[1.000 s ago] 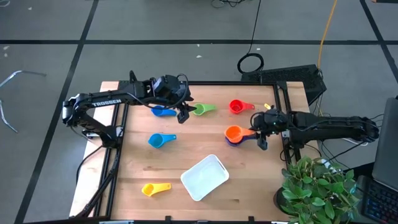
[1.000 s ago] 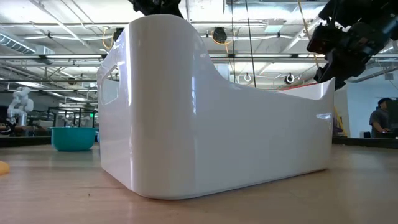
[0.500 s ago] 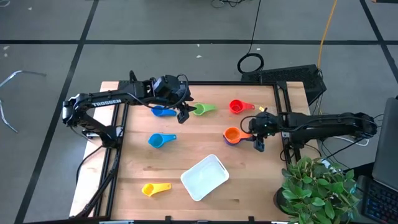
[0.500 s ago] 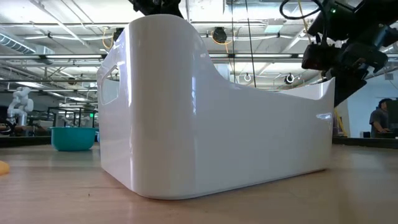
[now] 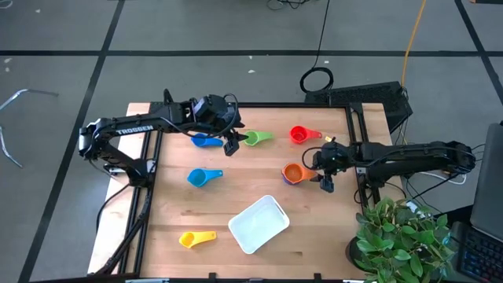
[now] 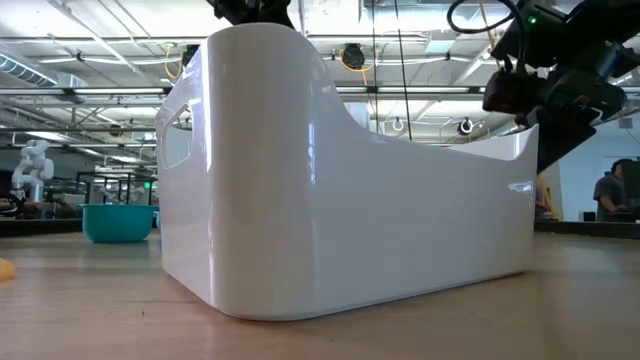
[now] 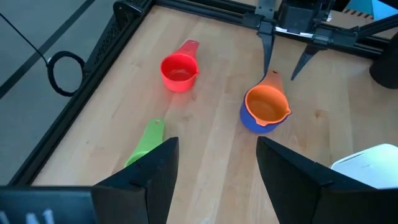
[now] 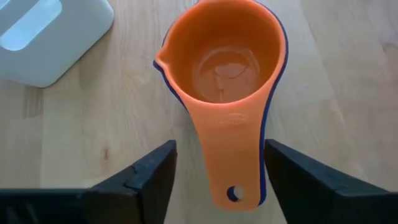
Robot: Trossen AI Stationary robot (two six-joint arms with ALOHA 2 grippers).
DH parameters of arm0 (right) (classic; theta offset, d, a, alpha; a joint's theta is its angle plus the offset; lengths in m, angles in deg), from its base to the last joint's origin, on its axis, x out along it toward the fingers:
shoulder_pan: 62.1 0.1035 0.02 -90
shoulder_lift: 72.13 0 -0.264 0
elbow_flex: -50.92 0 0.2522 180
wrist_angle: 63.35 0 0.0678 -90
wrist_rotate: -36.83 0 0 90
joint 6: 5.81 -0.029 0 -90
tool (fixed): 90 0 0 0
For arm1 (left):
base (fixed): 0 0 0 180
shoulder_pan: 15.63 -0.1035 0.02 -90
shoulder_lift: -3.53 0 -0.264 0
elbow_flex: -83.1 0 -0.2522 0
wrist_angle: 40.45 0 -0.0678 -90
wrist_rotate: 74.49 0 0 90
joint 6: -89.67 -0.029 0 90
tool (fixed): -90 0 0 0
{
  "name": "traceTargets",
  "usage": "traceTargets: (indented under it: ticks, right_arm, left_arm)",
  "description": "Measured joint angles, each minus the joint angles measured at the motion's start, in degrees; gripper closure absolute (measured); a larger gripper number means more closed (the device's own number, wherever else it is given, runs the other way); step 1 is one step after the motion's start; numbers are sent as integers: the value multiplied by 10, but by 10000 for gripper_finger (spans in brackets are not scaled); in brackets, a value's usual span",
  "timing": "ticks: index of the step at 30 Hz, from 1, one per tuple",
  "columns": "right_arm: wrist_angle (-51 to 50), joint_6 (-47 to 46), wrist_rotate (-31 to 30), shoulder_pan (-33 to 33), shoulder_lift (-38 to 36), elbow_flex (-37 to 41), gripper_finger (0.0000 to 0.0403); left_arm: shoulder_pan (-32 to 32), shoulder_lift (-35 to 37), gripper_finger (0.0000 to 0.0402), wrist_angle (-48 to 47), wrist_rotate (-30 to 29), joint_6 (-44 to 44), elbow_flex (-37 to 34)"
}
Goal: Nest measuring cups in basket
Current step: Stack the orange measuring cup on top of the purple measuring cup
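The orange cup (image 5: 293, 171) sits nested in the dark blue cup (image 8: 278, 74), right of the table's middle. My right gripper (image 8: 221, 149) is open low over the table, a finger on either side of the orange handle (image 8: 231, 168) without touching it. My left gripper (image 7: 217, 146) hangs open above the green cup (image 5: 258, 138), beside a blue cup (image 5: 206, 141). The red cup (image 5: 299, 134), a second blue cup (image 5: 200, 178) and the yellow cup (image 5: 196, 237) lie apart on the table. The white basket (image 5: 258, 224) stands near the near edge.
A potted plant (image 5: 401, 240) stands at the table's near right corner. A black frame rail (image 5: 357, 145) runs along the right edge, under my right arm. In the low view the basket (image 6: 350, 200) blocks most of the table. Bare wood lies between basket and cups.
My right gripper has moved down a little, opening around the orange cup's handle. The left arm and the other cups have stayed where they were; the orange cup has come down into the dark blue one.
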Motion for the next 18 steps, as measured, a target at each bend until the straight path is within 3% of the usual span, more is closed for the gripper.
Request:
traceTargets:
  ticks: [8, 18]
  right_arm:
    - [23, 37, -5, 0, 42, 0, 132]
    - [89, 57, -17, -1, 123, 0, 145]
  left_arm:
    - [0, 0, 183, 0, 0, -1, 0]
    - [0, 0, 183, -3, 0, 0, 0]
